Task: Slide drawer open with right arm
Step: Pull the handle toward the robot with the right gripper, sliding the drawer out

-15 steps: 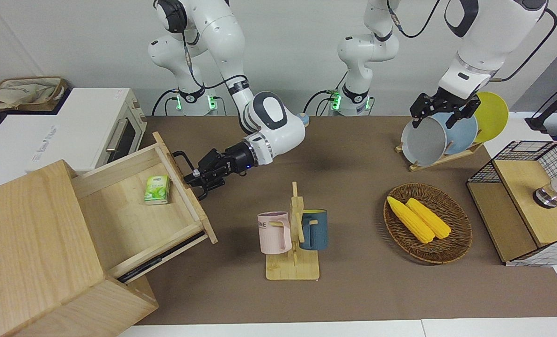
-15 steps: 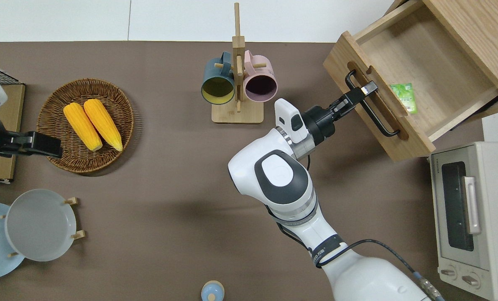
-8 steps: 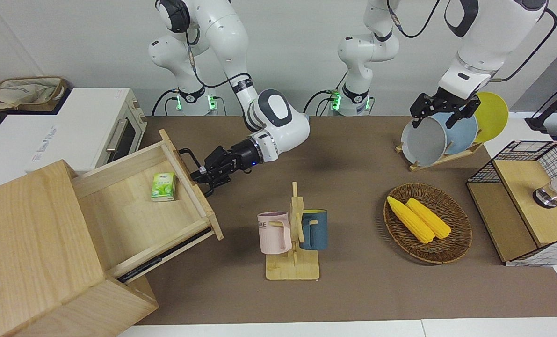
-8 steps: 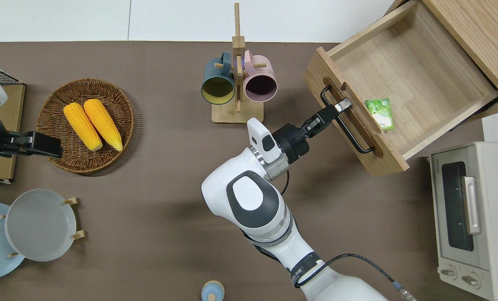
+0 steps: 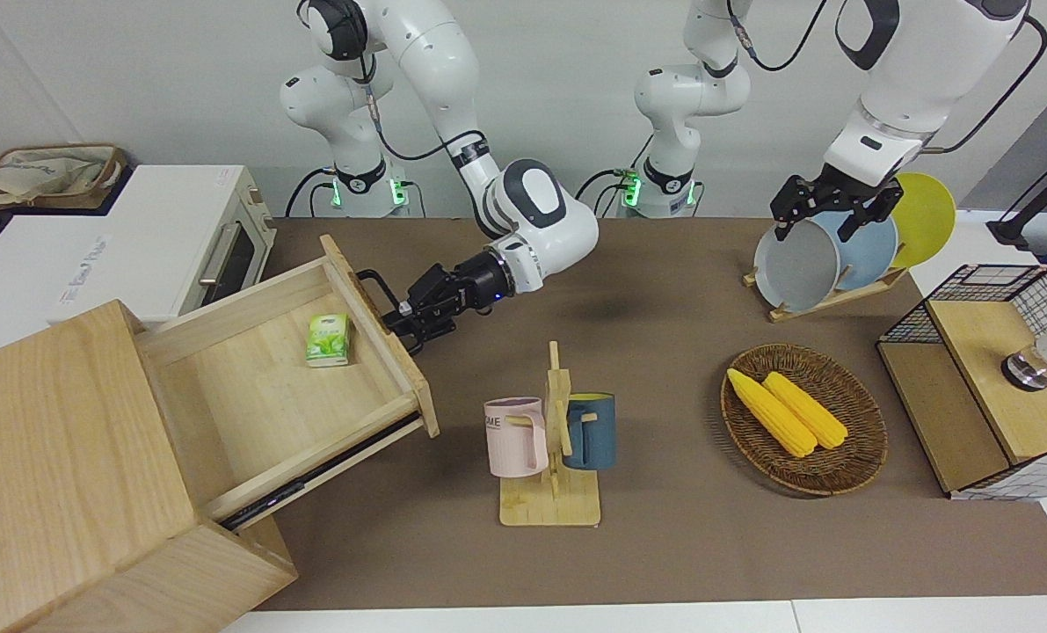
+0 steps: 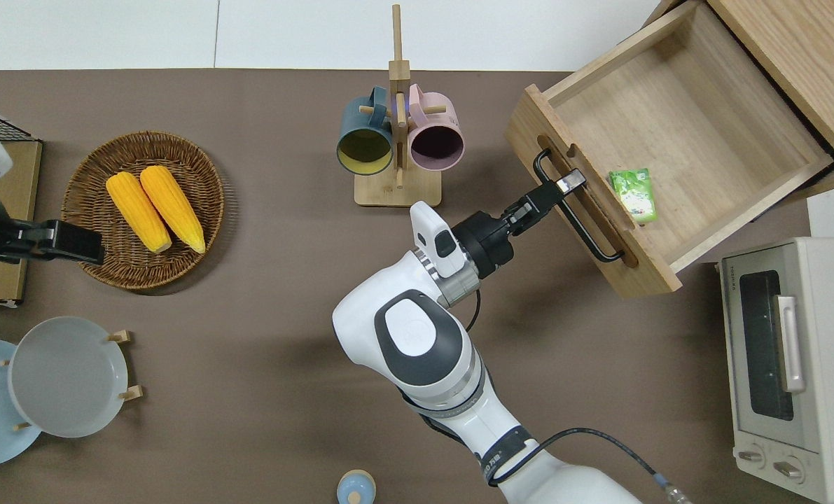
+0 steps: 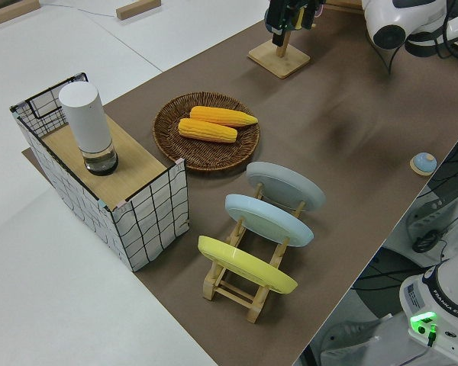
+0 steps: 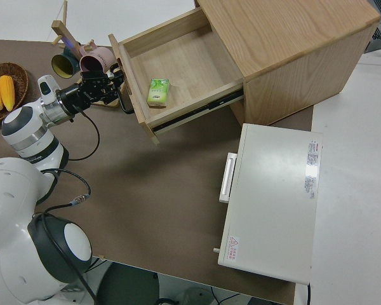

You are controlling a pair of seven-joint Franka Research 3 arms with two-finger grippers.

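**Drawer, pulled out on its runners**

Item: drawer [image 5: 259, 387], pale wood, standing well out of its cabinet [image 5: 66, 466] at the right arm's end of the table. Stiff box on slide rails; I judge it light, carrying only a small green packet [image 6: 632, 195]. Best hold: the black bar handle [image 6: 576, 217] on its front.

My right claw [image 6: 560, 189]: fingers opening at that handle, toward one end of the bar. Left arm: parked.
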